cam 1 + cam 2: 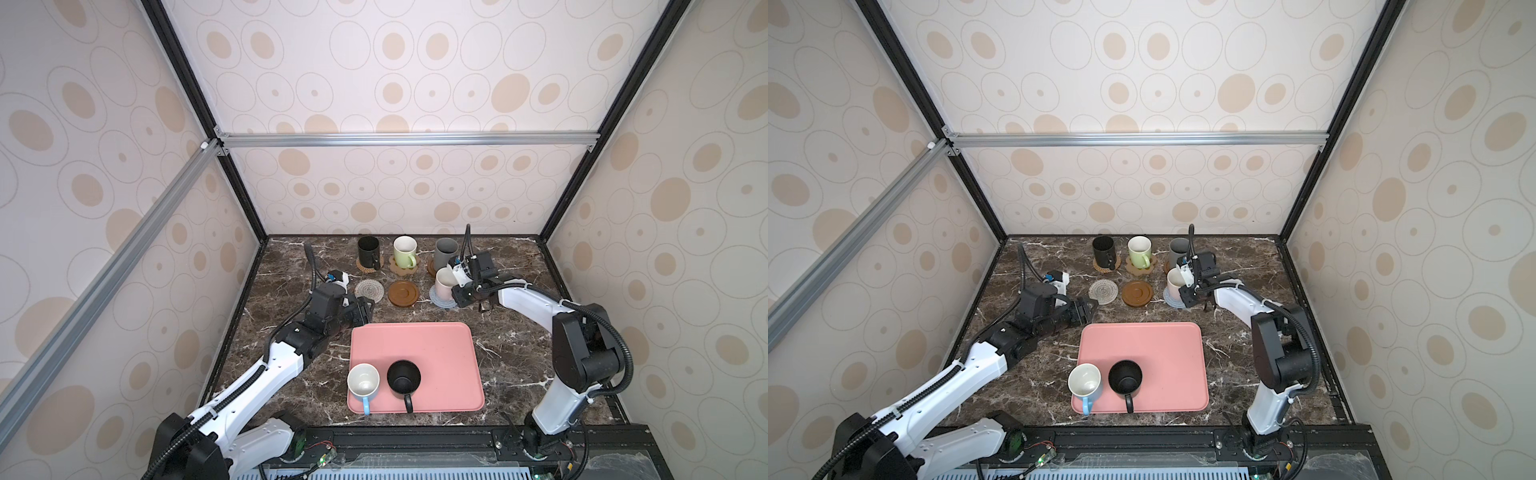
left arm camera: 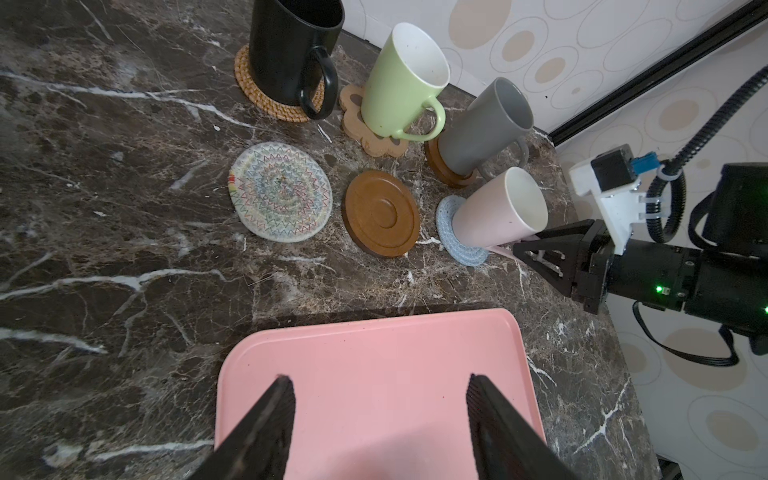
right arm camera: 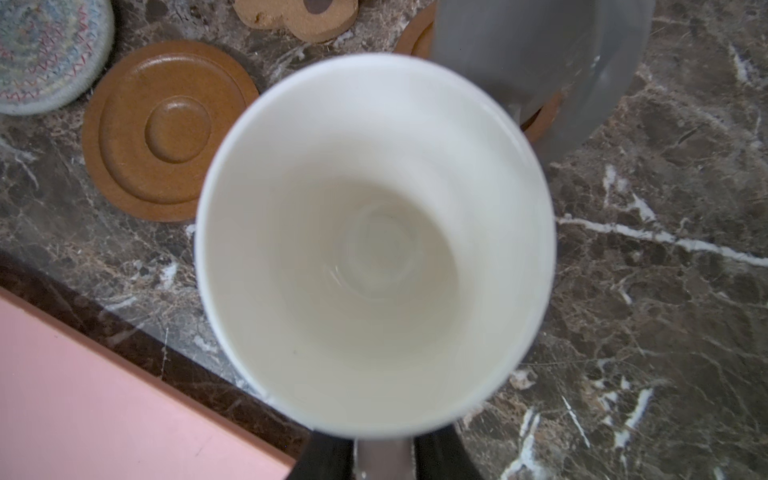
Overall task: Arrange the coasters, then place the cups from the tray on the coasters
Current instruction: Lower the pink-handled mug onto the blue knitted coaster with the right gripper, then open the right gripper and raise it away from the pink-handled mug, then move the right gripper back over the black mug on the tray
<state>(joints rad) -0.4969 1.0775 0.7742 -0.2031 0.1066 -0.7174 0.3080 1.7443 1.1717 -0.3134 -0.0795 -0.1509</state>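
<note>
My right gripper (image 3: 384, 455) is opening around the handle of the pink cup (image 1: 444, 282), which stands on the grey-blue woven coaster (image 2: 451, 245). My left gripper (image 2: 378, 384) hangs open and empty over the far left corner of the pink tray (image 1: 436, 345). A light blue cup (image 1: 363, 380) and a black cup (image 1: 403, 376) stand on the tray's near left part. The beige woven coaster (image 1: 368, 289) and a brown wooden coaster (image 1: 402, 293) lie bare.
In the back row, a black cup (image 1: 368, 249) sits on a rattan coaster, a light green cup (image 1: 405, 250) on the paw-shaped one, and a grey cup (image 1: 446, 249) on a wooden disc. The back wall rises close behind them.
</note>
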